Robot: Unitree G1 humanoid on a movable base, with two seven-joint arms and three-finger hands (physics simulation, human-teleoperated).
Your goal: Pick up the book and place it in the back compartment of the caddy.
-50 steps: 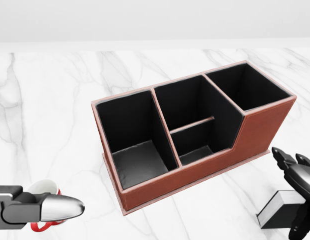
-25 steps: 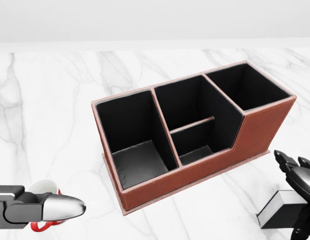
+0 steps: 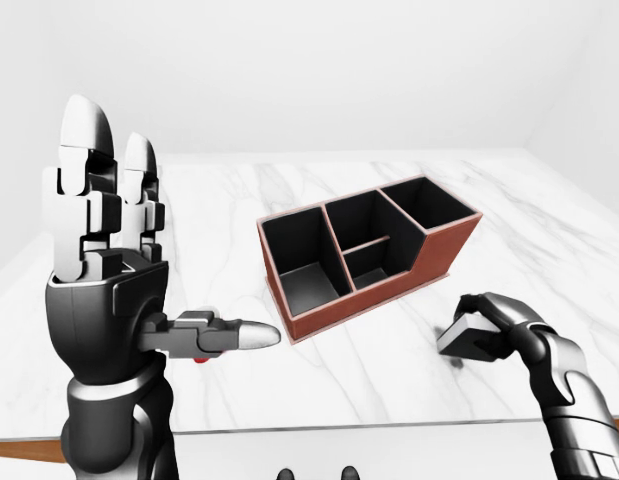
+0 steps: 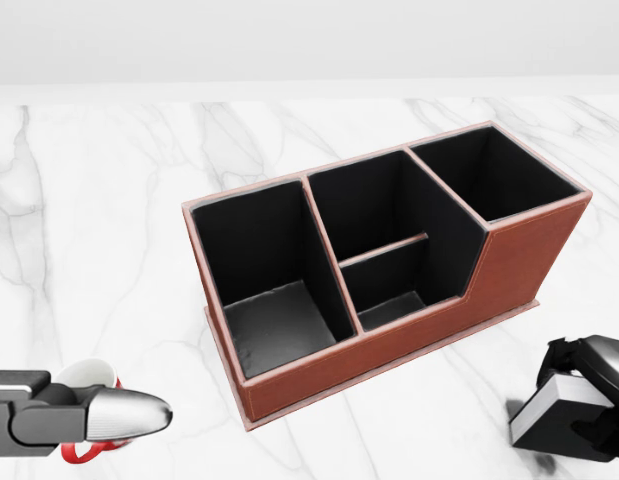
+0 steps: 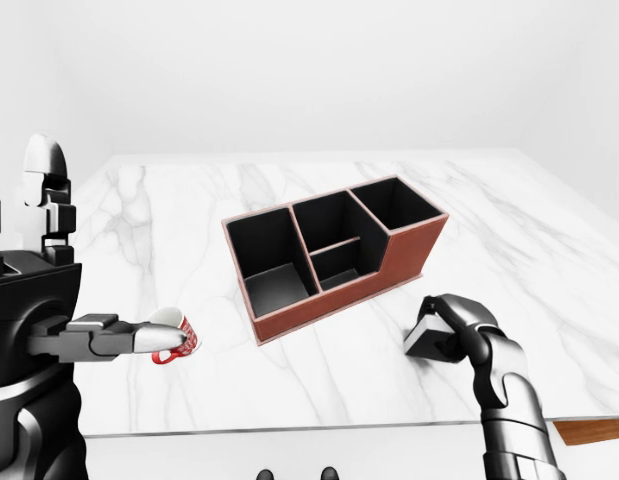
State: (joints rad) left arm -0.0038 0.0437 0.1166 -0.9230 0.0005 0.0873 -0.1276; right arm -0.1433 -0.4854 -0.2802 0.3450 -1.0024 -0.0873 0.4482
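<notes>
Since a moment ago the right hand (image 4: 597, 385) has dropped from hovering above the book (image 4: 561, 418) to sitting on it, fingers now curled over the book's top edge. Everything else holds its place: the caddy (image 4: 509, 265) has not shifted, and the camera has not moved.

That hand wraps the book from above, with fingers on the far side and the thumb apparently on the near side. Whether the grip is fully tightened cannot be told from these views. The book is tilted and just lifting off the marble table (image 4: 109, 220) at the lower right of the head view, near the caddy's tall end but not touching it.

The left hand (image 3: 104, 260) is raised and spread wide, fingers straight up and thumb pointing sideways, holding nothing. A white and red mug (image 5: 172, 337) stands just behind its thumb.

The book looks like a small, stiff block with a dark cover and pale page edges, so it should be light and rigid rather than floppy. Its cover may be smooth, and a pinch across the thickness could slip. Gripping it across the covers near the middle, spine side steady, seems the safest hold. The back compartment (image 4: 494, 170) is narrow and deep, so the book will likely need to go in upright.
</notes>
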